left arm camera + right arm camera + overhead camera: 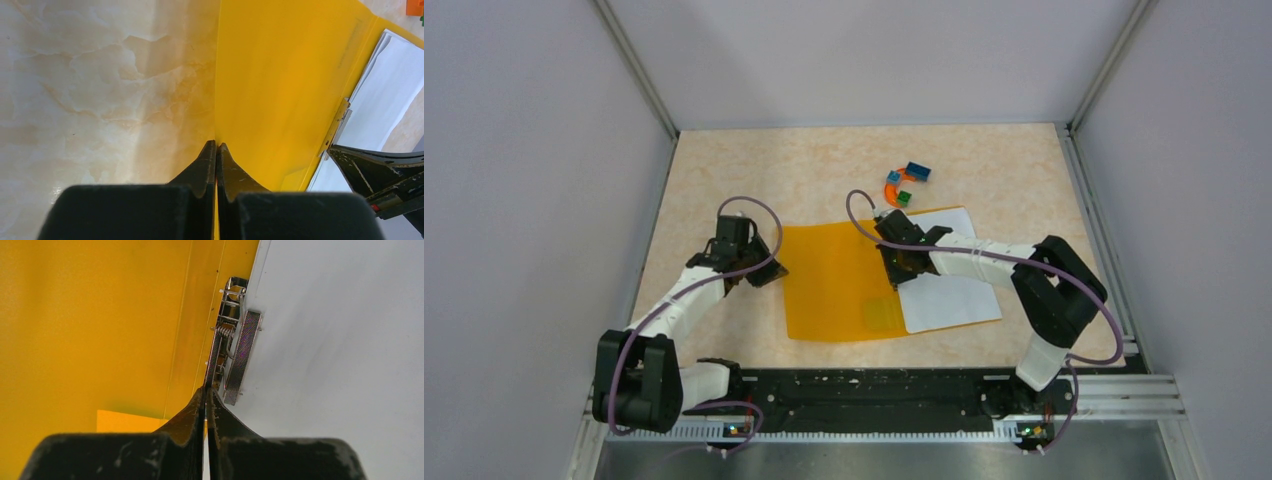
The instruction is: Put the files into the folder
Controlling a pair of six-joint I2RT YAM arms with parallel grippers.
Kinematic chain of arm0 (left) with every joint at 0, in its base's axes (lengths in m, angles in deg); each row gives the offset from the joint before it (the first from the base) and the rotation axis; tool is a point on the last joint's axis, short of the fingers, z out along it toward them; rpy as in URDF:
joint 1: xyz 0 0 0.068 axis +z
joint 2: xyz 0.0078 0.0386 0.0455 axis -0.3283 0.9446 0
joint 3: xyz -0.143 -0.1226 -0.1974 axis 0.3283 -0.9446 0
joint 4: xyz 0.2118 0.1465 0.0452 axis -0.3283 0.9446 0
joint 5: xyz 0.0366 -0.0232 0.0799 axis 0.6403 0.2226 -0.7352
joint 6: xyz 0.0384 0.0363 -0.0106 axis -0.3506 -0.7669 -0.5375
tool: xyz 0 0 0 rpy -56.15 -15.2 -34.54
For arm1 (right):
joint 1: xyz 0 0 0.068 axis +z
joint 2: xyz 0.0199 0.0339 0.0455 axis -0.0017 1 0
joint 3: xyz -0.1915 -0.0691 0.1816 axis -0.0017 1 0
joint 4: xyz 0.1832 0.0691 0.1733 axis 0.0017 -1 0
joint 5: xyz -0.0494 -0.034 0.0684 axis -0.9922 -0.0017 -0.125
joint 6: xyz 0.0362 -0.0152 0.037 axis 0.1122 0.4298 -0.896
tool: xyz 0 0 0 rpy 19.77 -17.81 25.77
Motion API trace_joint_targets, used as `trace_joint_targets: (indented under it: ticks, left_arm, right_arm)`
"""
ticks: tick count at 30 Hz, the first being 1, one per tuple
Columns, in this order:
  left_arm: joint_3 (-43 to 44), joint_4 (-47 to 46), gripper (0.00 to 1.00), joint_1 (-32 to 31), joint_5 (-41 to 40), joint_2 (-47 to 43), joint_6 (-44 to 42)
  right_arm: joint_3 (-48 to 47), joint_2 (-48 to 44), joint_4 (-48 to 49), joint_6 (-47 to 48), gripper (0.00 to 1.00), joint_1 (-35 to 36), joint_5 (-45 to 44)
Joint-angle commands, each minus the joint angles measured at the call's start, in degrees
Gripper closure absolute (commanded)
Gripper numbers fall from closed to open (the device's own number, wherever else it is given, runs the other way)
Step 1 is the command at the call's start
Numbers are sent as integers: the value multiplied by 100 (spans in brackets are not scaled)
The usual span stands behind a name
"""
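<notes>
Folder [834, 285] lying open mid-desk [754, 170], files [954, 295] sitting on its right half.
I am seeing the left gripper [216, 145] clenched at the folder's left edge, grasp unconfirmed; the right gripper [206, 389] is sitting clenched, tips at the metal clip [236, 350].

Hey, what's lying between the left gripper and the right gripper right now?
Only the open orange cover of the folder, with nothing on it, spans from the left gripper to the right gripper. The top view shows it.
</notes>
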Motion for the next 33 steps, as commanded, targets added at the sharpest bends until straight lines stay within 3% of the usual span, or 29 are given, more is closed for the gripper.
trace_joint_targets:
  ticks: [1, 13, 23, 33]
  left_arm:
    - [63, -130, 100, 23, 45, 4, -71]
    - [95, -220, 100, -68, 204, 35, -31]
    - [113, -212, 100, -162, 250, 2, 0]
    - [196, 56, 100, -161, 0, -294, -15]
  right_arm:
    - [424, 743, -82, -14, 100, -13, 490]
    - [59, 1097, -638, -417, 100, 389, -926]
    - [-6, 1343, -96, -577, 100, 412, 222]
    - [-59, 754, -180, -515, 100, 401, -304]
